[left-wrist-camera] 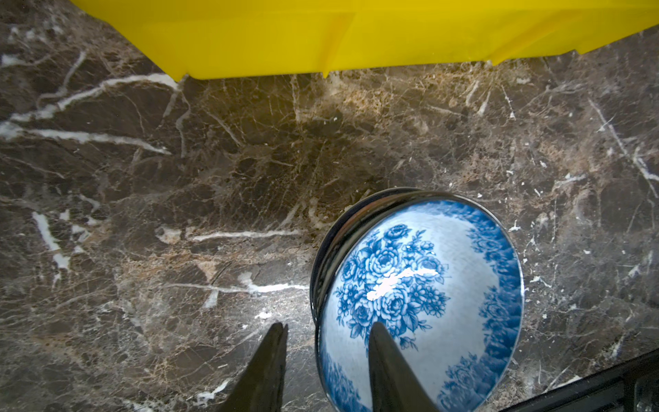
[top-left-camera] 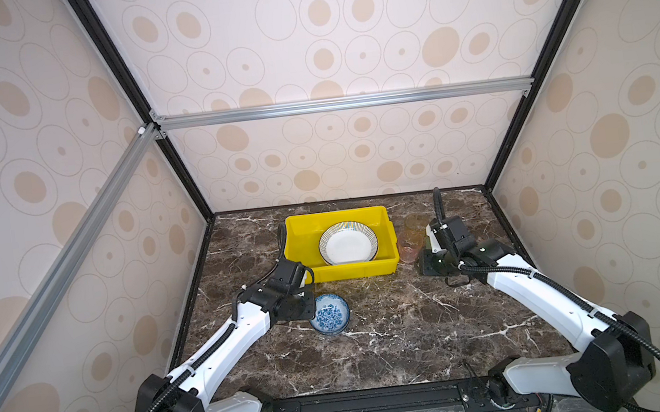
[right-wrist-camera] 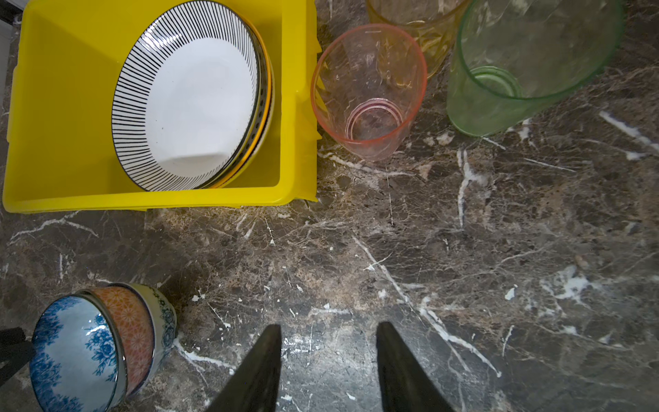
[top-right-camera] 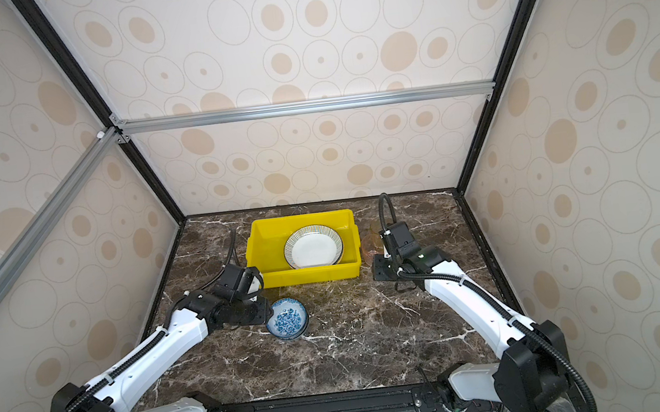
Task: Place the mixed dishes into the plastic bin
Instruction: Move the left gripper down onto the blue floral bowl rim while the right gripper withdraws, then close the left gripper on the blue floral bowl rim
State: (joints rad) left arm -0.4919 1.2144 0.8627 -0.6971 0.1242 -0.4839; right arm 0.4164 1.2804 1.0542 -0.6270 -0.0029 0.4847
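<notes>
Left wrist view: left gripper (left-wrist-camera: 327,325) part-open astride rim of blue-floral bowl (left-wrist-camera: 410,285); right gripper (right-wrist-camera: 328,325) part-open, empty.

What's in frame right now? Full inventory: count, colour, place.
Yellow rectangular plastic bin: 1, yellow, back centre of the tabletop.
Round patterned plates: stack of at least 3, top one white with a black-striped rim, inside the bin.
Nested patterned bowls: 3, blue-floral on top, then orange, then green-floral, on the table in front of the bin.
Pink clear cup: 1, upright, beside the bin's right wall.
Amber clear cup: 1, behind the pink one.
Green clear cup: 1, next to those two.
Dark brown marble tabletop: 1.
Left claw: open, straddling the top bowl's rim.
Right claw: open, over bare tabletop.
</notes>
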